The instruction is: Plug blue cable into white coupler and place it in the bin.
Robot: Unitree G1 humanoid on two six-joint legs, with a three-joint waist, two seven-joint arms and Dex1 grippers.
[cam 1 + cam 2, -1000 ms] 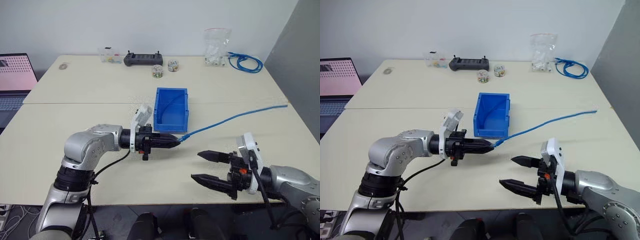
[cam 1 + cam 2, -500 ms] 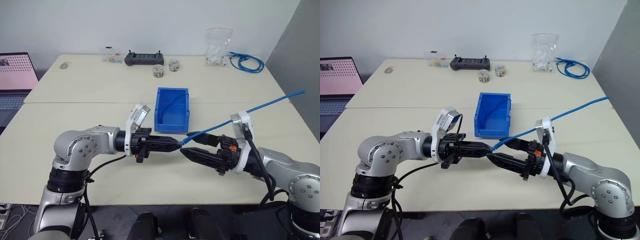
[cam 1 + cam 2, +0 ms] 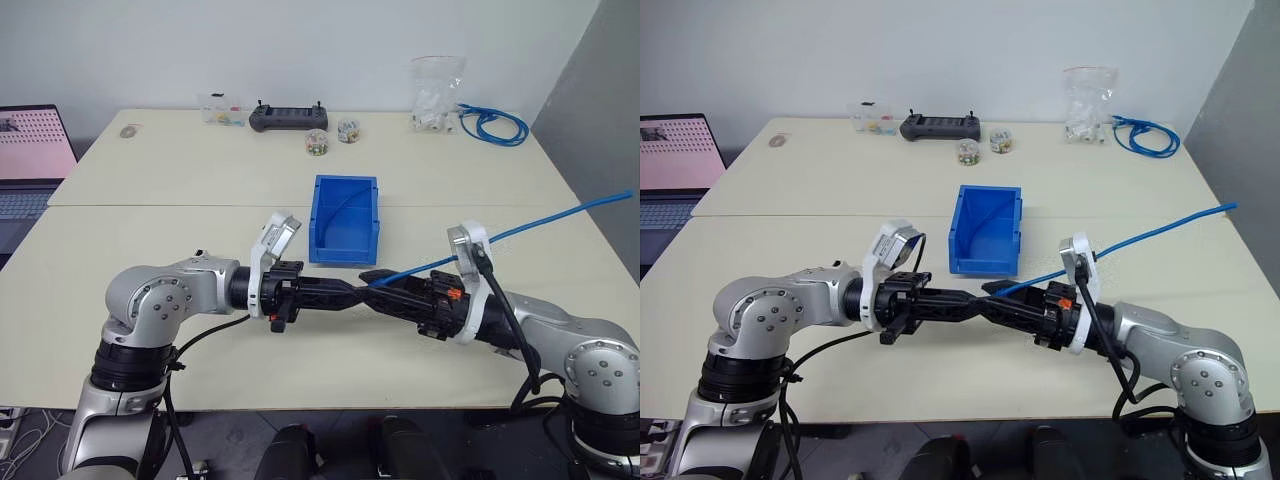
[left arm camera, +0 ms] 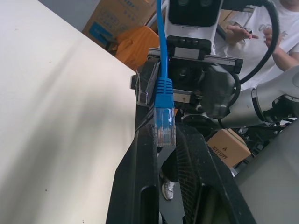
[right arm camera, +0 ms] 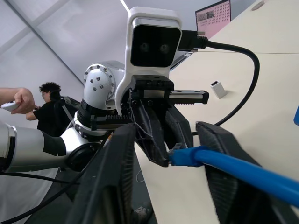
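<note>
- Bin (image 3: 343, 221): sitting at frame centre, open top; a thin blue strand is showing inside, contents otherwise unclear.
- Cable (image 3: 520, 229): running from the right edge down to centre; its clear plug (image 4: 165, 125) is being pinched in the left gripper (image 3: 362, 290), jaws clamped on it.
- Right gripper (image 3: 378, 284): having swung in from the lower right, now meeting the left one tip to tip; jaws narrowing around the cable behind the plug, contact uncertain.
- Coupler (image 5: 217, 89): possibly the small white block lying on the table.
</note>
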